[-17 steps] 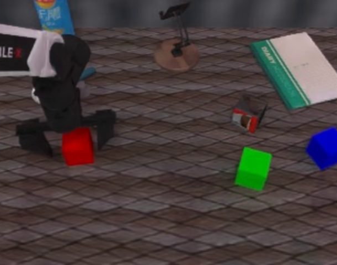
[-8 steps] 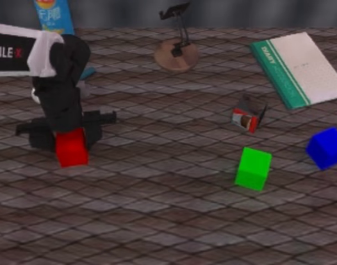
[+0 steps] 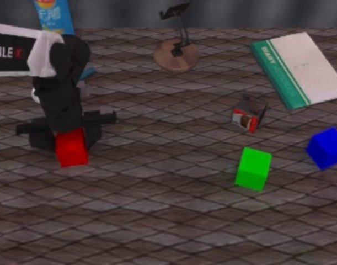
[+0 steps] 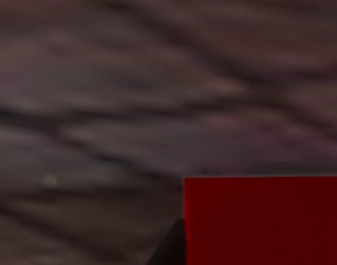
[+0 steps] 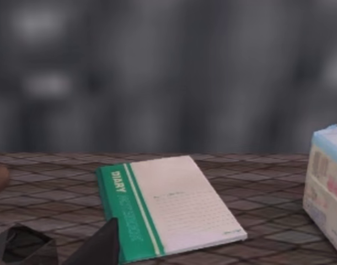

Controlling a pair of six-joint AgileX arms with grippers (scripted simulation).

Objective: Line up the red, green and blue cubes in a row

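Note:
The red cube sits at the table's left, and my left gripper is shut on it, with black fingers pressing both sides. The left wrist view shows the red cube close up, with one dark fingertip against its edge. Right of the middle stands the green cube. The blue cube lies near the right edge, apart from the green one. My right arm is outside the top view.
A green-and-white diary notebook lies at the back right, also in the right wrist view. A small red-and-white box sits behind the green cube. A round wooden stand and a blue packet are at the back.
A second ago the left gripper's fingers stood wide around the red cube. They have since closed on it, nudging it slightly left. Nothing has moved in the last half second.

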